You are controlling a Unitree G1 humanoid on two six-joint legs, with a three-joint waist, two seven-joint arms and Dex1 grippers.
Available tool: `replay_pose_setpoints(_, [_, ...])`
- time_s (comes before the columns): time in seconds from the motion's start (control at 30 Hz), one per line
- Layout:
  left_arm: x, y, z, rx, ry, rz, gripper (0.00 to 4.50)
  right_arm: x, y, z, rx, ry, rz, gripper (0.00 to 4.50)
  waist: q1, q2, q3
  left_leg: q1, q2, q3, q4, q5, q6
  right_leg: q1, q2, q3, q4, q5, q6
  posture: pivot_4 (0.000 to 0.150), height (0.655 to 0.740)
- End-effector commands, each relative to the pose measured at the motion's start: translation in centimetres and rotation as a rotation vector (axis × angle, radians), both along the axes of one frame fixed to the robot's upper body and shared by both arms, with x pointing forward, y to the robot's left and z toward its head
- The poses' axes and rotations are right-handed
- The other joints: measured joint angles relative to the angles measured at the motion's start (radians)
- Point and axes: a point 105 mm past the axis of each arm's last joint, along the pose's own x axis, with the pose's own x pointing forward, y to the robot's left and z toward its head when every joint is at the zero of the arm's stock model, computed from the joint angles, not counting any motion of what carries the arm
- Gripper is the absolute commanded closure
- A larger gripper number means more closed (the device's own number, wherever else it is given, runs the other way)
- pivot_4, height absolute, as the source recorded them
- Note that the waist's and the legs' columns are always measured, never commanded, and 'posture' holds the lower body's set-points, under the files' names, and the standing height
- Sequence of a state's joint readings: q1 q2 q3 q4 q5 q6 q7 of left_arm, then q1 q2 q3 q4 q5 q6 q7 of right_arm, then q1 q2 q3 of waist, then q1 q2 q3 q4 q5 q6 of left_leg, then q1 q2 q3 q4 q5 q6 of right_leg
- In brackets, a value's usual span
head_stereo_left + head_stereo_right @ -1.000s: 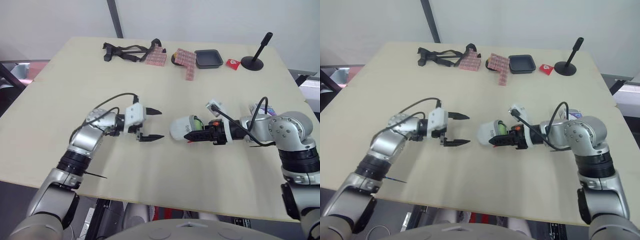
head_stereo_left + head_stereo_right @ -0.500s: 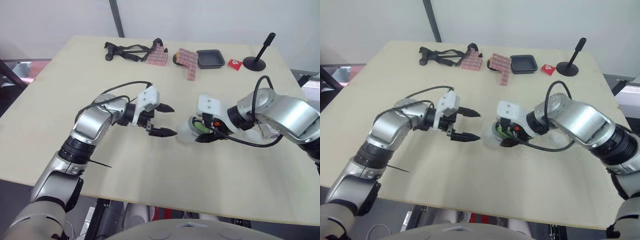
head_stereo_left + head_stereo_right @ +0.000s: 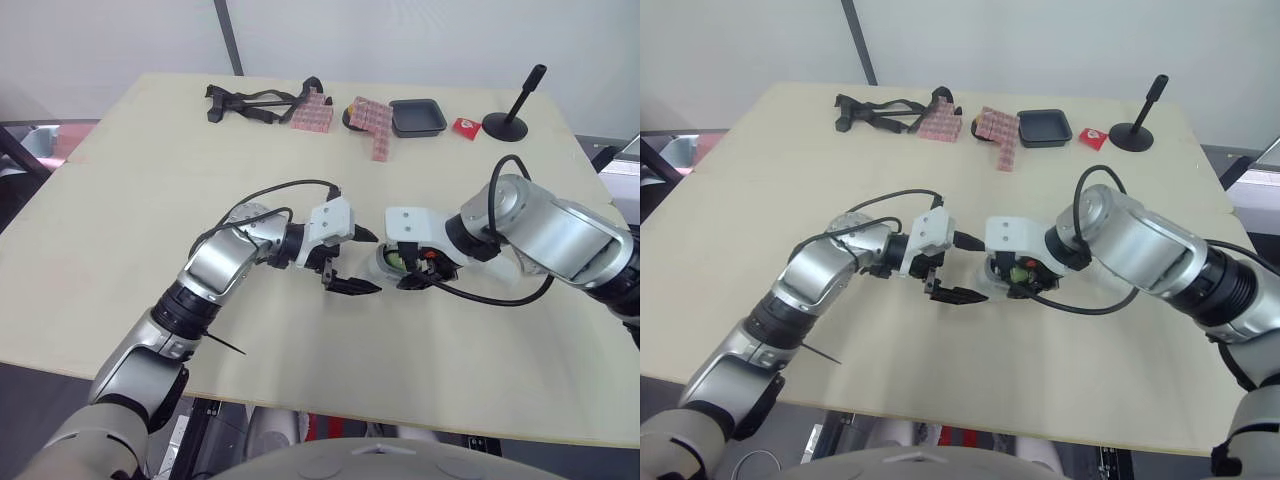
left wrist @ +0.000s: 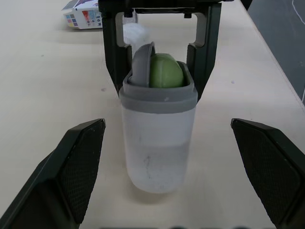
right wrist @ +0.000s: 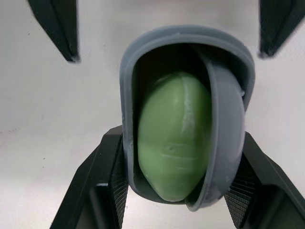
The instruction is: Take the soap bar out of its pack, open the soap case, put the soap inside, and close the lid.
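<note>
The soap case [image 4: 158, 138] is a translucent tub with a grey rim, held tilted above the table. A green soap bar [image 5: 174, 133] sits inside it, and the grey lid [image 4: 141, 64] stands tilted, partly open, at the rim. My right gripper [image 3: 402, 268] is shut on the soap case, with a black finger [image 5: 102, 181] pressed on either side. My left gripper [image 3: 360, 262] is open just left of the case, its fingers [image 4: 78, 167] spread wide and not touching it. The soap pack [image 4: 82, 15], a small printed box, lies on the table to the right of the case.
Along the table's far edge lie a black strap tool [image 3: 250, 103], pink packets [image 3: 312, 112], a black tray [image 3: 417, 116], a small red packet [image 3: 465, 127] and a black stand [image 3: 508, 122]. Bare tabletop [image 3: 150, 200] lies to my left.
My right gripper has turned the case more upright. My left gripper has moved right, up to the case, and is still open.
</note>
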State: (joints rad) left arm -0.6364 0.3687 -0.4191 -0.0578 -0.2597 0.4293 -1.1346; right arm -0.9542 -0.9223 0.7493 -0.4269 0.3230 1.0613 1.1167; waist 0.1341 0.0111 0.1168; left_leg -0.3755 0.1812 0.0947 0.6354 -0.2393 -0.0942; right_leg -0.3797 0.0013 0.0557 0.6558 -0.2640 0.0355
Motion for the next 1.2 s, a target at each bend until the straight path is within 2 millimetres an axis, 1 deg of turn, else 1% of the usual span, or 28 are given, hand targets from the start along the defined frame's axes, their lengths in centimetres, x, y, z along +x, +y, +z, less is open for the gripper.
replay_pose_setpoints(0.03, [-0.1, -0.6, 0.0, 0.001, -0.047, -0.008, 0.01, 0.5, 0.1, 1.0, 0.000, -0.059, 0.014, 2.41, 0.000, 0.000, 0.000, 0.000, 0.000, 0.000, 0.000, 0.000, 0.000, 0.000, 0.000, 0.000, 0.000, 0.000, 0.000, 0.150, 0.7400])
replay_pose_setpoints(0.23, [-0.1, -1.1, -0.5, 0.004, -0.029, 0.002, 0.01, 0.7, 0.3, 0.9, 0.000, -0.073, 0.019, 2.41, -0.001, 0.000, 0.000, 0.000, 0.001, 0.000, 0.000, 0.000, 0.000, 0.000, 0.000, 0.001, 0.000, 0.000, 0.000, 0.150, 0.7400])
replay_pose_setpoints(0.4, [0.0, -1.2, -0.7, 0.016, -0.035, 0.000, 0.01, 0.8, 0.1, 0.8, -0.008, -0.080, 0.020, 2.41, -0.001, 0.000, 0.000, 0.001, 0.001, 0.000, 0.000, 0.000, 0.000, 0.000, 0.000, 0.002, 0.001, 0.000, 0.000, 0.150, 0.7400])
replay_pose_setpoints(0.93, [0.5, -1.6, -0.5, 0.002, -0.062, 0.010, 0.01, 0.5, 0.3, 0.6, -0.006, -0.075, 0.027, 2.41, -0.001, 0.000, 0.000, 0.001, 0.001, 0.000, 0.001, 0.000, 0.000, 0.000, -0.001, 0.003, 0.001, 0.000, 0.000, 0.150, 0.7400])
replay_pose_setpoints(1.2, [0.5, -1.7, -0.9, 0.012, -0.076, 0.002, 0.01, 0.4, 0.4, 0.5, -0.003, -0.073, 0.029, 2.41, -0.001, 0.000, 0.000, 0.001, 0.001, 0.000, 0.001, 0.000, 0.000, 0.000, -0.002, 0.004, 0.001, 0.000, 0.000, 0.150, 0.7400])
